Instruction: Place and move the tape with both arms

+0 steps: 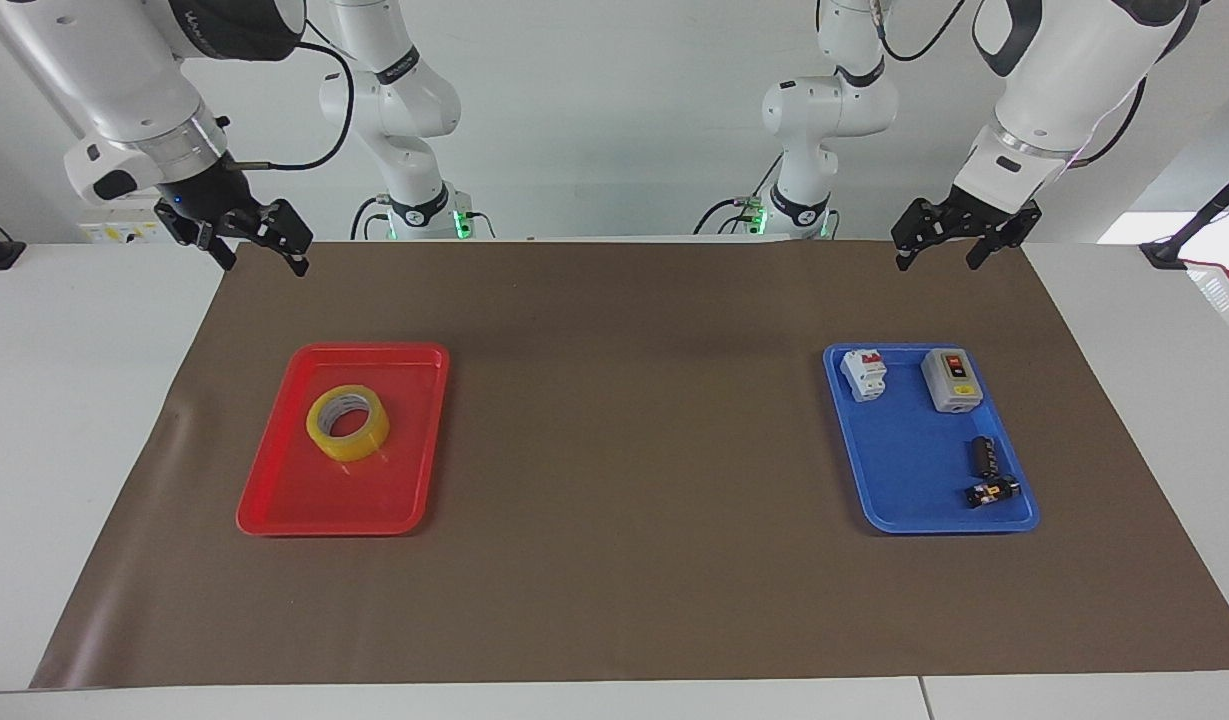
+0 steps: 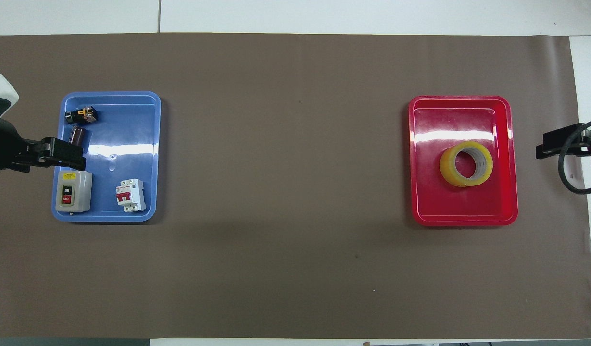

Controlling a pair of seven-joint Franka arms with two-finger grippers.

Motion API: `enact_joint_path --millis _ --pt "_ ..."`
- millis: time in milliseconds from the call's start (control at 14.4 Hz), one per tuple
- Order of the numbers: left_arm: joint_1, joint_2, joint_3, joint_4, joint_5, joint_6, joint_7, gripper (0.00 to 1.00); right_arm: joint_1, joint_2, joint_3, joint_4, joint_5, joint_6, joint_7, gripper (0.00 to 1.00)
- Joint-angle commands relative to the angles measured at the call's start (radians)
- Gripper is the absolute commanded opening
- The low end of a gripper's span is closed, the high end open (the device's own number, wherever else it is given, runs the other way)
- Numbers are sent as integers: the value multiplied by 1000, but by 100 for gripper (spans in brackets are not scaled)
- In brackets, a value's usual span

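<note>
The tape (image 1: 359, 447) (image 2: 446, 168), a yellow roll with a white core, lies flat in a red tray (image 1: 274, 500) (image 2: 463, 206) toward the right arm's end of the table. My right gripper (image 1: 262, 262) (image 2: 559, 144) hangs open and empty in the air over the brown mat's edge, well apart from the tape. My left gripper (image 1: 938, 262) (image 2: 64, 158) also hangs open and empty, over the mat's edge at the left arm's end. Seen from overhead, it overlaps the rim of the blue tray.
A blue tray (image 1: 914, 470) (image 2: 132, 125) toward the left arm's end holds a grey switch box (image 1: 950, 380), a white breaker (image 1: 863, 374) and two small dark parts (image 1: 986, 455). A brown mat (image 1: 624, 450) covers the table. Two smaller white arms (image 1: 414, 120) stand at the robots' end.
</note>
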Motion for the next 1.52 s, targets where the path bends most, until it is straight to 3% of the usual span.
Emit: enact_joint_path --millis 0,1178,1386,1455 --pt "-2 -9 5 -6 -2 -8 -3 100 -6 -23 4 -31 -10 31 -4 100" --pt "-2 -9 5 -6 -2 -9 -3 100 0 -17 -2 -12 -43 -6 -10 100" --pt "-2 -9 5 -6 -2 -8 -3 100 133 -9 -145 -11 -48 -1 -10 100" --pt "-2 -9 5 -6 -2 -9 -3 100 132 -9 -145 -11 -48 -1 -10 100"
